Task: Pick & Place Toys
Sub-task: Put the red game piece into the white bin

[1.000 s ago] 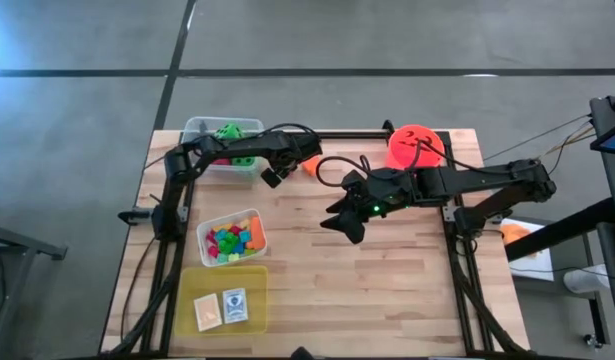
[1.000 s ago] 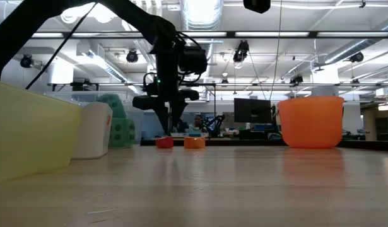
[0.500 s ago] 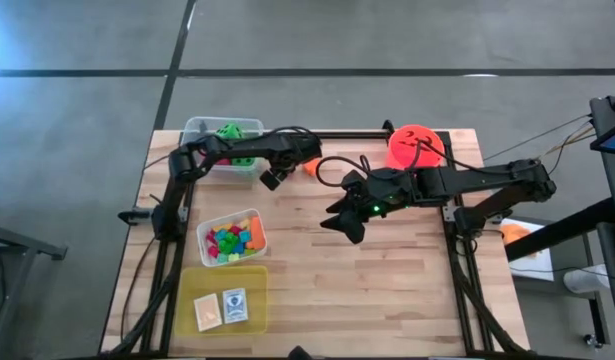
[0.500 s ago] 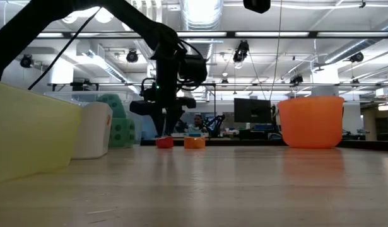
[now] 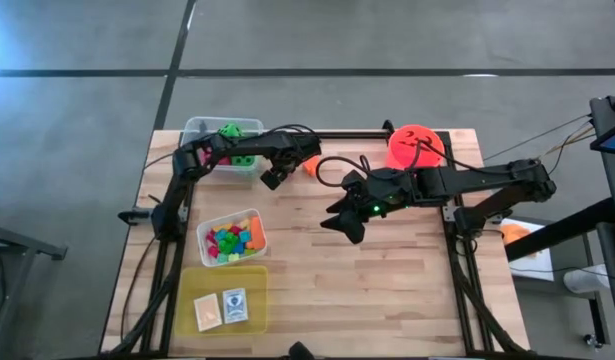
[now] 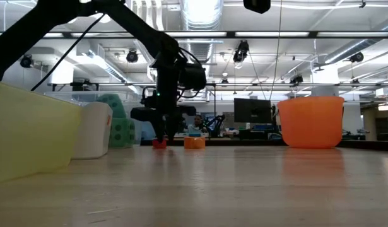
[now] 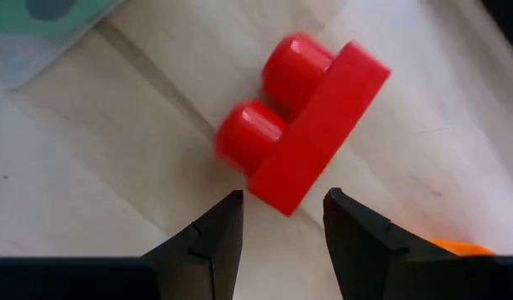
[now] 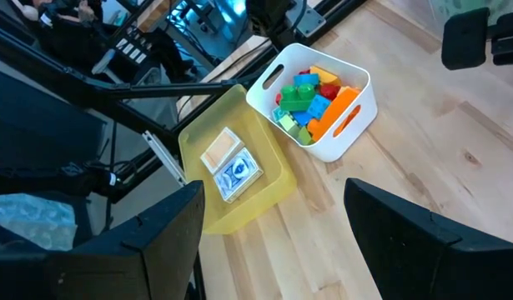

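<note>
Two arms | left fingers [image 7: 277, 221] parted, empty, red block [image 7: 302, 121] just beyond tips | right fingers [image 8: 273, 225] wide apart, empty, above counter [image 8: 423, 158]

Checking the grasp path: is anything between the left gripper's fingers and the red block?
No. In the left wrist view only bare table separates the open left gripper from the red block.

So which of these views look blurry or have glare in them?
Left wrist view: the red block is softly smeared, close to the lens. Low view: ceiling lights flare white overhead, and the yellow tub near the camera is out of focus. High view: a bright patch at the top-left floor.
</note>
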You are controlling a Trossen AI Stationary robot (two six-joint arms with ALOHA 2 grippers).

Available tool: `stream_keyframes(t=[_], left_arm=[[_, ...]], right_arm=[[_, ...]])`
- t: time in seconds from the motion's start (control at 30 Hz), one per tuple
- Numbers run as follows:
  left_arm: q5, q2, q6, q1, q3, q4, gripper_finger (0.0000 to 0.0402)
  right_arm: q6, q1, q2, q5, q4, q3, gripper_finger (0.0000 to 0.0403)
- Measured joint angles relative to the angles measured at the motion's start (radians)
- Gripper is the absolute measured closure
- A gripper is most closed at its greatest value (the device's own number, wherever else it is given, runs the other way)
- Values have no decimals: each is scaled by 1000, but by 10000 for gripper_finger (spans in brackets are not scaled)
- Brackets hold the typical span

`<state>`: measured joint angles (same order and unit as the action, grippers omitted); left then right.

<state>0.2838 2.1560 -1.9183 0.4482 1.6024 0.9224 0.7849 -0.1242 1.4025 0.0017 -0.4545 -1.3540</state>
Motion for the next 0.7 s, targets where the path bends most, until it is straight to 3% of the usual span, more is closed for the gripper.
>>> stream_keyframes(t=[0.7], left_arm=[[-3,12,-76,5,9,81,245]], right_arm=[[0,0,0,0,-4,0,122]])
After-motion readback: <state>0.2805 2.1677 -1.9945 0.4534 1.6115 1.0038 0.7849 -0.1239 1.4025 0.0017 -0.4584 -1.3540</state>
